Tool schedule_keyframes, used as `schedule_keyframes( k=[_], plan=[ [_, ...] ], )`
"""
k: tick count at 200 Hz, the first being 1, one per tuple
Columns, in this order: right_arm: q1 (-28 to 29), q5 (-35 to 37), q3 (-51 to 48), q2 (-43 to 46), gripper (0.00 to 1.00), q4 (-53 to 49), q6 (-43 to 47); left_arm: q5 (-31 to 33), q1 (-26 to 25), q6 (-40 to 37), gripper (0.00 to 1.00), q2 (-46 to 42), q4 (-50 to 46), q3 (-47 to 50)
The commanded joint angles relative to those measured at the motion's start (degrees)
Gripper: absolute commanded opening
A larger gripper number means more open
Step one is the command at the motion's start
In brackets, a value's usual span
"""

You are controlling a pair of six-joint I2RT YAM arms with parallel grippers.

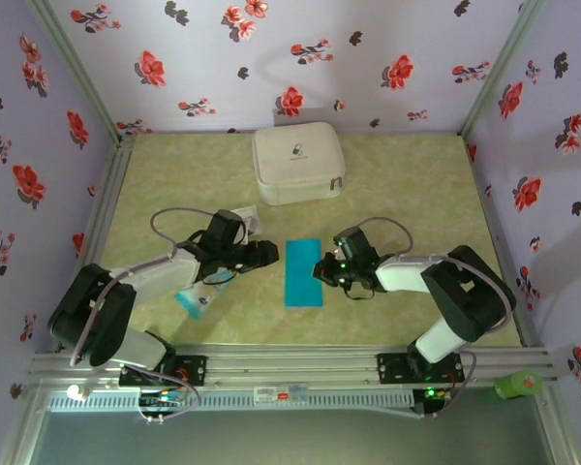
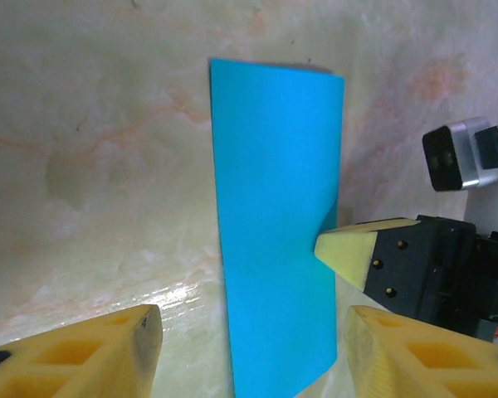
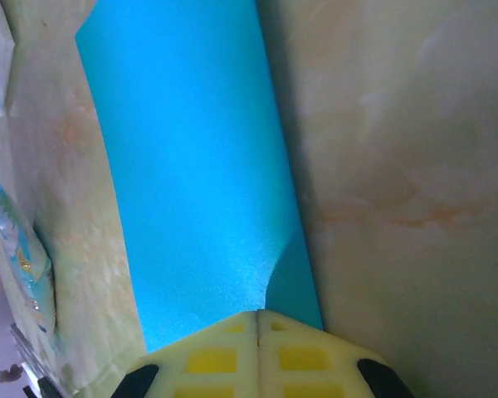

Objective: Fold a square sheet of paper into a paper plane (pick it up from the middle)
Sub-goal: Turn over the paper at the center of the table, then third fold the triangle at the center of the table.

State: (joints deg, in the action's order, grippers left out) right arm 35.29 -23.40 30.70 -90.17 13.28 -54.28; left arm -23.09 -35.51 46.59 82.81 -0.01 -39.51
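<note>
The square sheet of paper (image 1: pixel 303 272) is bright blue and lies on the table as a long narrow rectangle between the two arms. My right gripper (image 1: pixel 321 269) is shut, its tips at the middle of the sheet's right edge. In the right wrist view the paper (image 3: pixel 191 166) buckles up in a dark curve into the closed seam of the right gripper (image 3: pixel 258 313). My left gripper (image 1: pixel 267 254) stands just left of the sheet. In the left wrist view the left gripper (image 2: pixel 253 332) is open above the paper (image 2: pixel 278 207), touching nothing.
A white zipped case (image 1: pixel 297 163) sits at the back of the table. A pale blue-and-white plastic packet (image 1: pixel 196 298) lies under the left arm near the front edge. A green object (image 1: pixel 518 385) rests on the front rail at the right. Flowered walls close in three sides.
</note>
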Motion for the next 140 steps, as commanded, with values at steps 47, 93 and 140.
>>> schedule_keyframes(
  k=[47,93,140],
  plan=[
    [-0.1,2.4,3.0,-3.2,0.03,-0.7,-0.2,-1.6,-1.9,3.0,0.52,4.8,0.4,-2.9],
    [-0.1,3.2,5.0,-4.9,0.03,-1.6,-0.2,-2.7,-2.8,6.4,0.41,8.0,-3.2,-4.9],
    [-0.1,3.8,4.8,-4.5,0.03,-2.6,-0.2,-2.5,-3.9,6.9,0.38,11.7,-5.7,-6.6]
  ],
)
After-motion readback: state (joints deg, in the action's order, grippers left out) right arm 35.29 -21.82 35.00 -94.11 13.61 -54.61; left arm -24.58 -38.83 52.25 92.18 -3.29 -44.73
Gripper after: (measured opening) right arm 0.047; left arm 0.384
